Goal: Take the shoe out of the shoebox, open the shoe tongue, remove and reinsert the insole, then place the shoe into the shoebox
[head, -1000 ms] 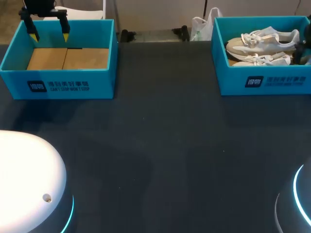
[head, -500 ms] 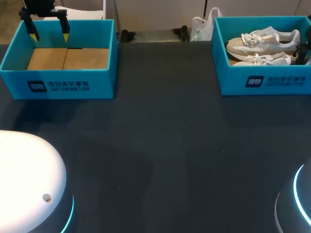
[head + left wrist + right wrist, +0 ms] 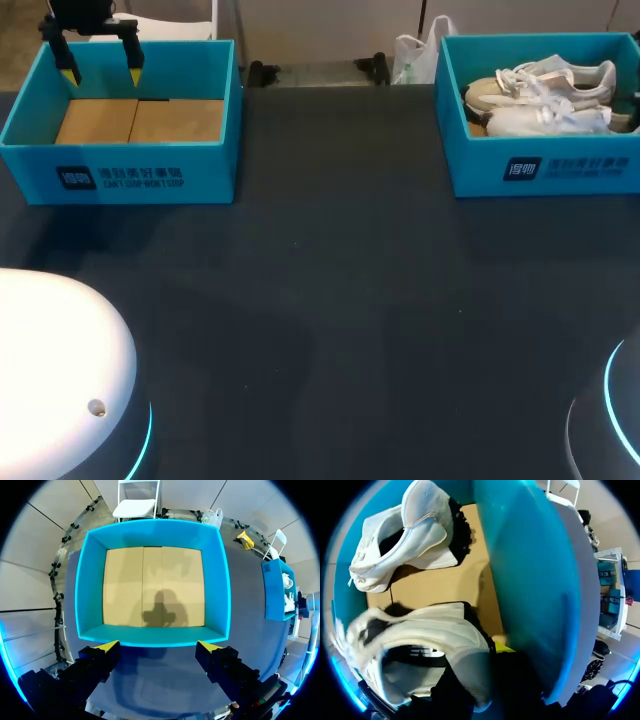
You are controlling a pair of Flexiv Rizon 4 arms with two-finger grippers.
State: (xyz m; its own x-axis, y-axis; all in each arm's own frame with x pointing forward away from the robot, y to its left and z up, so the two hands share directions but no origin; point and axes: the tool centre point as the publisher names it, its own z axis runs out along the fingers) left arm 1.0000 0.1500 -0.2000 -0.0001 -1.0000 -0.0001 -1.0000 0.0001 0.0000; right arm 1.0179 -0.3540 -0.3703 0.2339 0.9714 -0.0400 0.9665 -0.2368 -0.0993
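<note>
Step, as judged: lift near shoe (image 3: pixel 420 645) from shoebox (image 3: pixel 530 580); right pincer (image 3: pixel 492 652) at heel, grip indiscernible; left pincer (image 3: pixel 158 646) spread; raise straight, clearing wall and second shoe (image 3: pixel 405 540).

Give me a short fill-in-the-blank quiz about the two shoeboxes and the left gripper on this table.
1. The right shoebox holds ____ white shoes.
2. The left shoebox is ____ of shoes.
3. The left gripper hangs over the left shoebox with its fingers ____.
Missing words: two; empty; open.
</note>
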